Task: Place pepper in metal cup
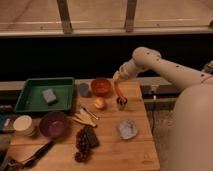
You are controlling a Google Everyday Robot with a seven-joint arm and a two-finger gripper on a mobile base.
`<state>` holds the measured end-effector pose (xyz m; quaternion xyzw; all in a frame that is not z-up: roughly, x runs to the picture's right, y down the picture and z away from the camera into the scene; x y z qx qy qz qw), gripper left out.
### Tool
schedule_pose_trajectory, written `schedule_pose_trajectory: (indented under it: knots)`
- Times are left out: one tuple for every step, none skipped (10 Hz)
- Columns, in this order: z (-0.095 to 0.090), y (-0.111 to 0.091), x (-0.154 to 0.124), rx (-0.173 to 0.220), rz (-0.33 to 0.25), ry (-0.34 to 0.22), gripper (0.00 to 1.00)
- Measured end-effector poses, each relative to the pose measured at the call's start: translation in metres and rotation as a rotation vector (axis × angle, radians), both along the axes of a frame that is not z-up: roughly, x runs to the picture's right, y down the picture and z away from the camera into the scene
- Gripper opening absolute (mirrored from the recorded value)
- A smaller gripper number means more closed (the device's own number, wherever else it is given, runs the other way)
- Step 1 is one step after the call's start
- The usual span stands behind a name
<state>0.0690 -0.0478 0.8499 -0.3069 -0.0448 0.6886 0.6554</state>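
Note:
My gripper [117,78] is above the right part of the wooden table, just right of the orange-red bowl [101,86]. It is shut on the top of the pepper [119,92], a slim red-orange chili that hangs straight down from it. The pepper's lower tip reaches the mouth of the metal cup [121,104], a small dark-looking cup standing on the table right of the apple [100,103]. Whether the tip touches the cup's inside cannot be told.
A green tray [35,100] holding a grey sponge [49,95] is at the left. A purple bowl [53,123], a grape bunch [81,145], a crumpled white object [127,128], a small blue cup [83,90] and a white tub [23,125] are spread over the table [112,155]. The table's right edge is close to the metal cup.

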Motion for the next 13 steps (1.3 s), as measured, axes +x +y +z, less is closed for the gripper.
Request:
schedule_pose_trajectory:
  knots:
    - [0.005, 0.000, 0.002, -0.005, 0.003, -0.006, 0.00]
    - [0.011, -0.001, 0.002, -0.011, 0.005, -0.015, 0.00]
    - [0.018, -0.001, 0.002, -0.016, 0.010, -0.025, 0.00]
    - [0.022, 0.000, 0.005, -0.022, 0.017, -0.028, 0.01]
    - [0.025, 0.001, 0.009, -0.028, 0.023, -0.031, 0.06]
    - [0.027, 0.003, 0.013, -0.032, 0.028, -0.033, 0.16]
    - [0.029, 0.005, 0.013, -0.036, 0.031, -0.039, 0.28]
    - [0.029, 0.006, 0.013, -0.037, 0.034, -0.042, 0.35]
    - [0.029, 0.008, 0.016, -0.037, 0.043, -0.045, 0.47]
    - [0.029, 0.010, 0.020, -0.037, 0.053, -0.049, 0.58]
    - [0.030, 0.013, 0.020, -0.040, 0.056, -0.056, 0.67]
    - [0.031, 0.014, 0.016, -0.041, 0.057, -0.066, 0.71]
    - [0.034, 0.017, 0.008, -0.045, 0.056, -0.083, 0.71]
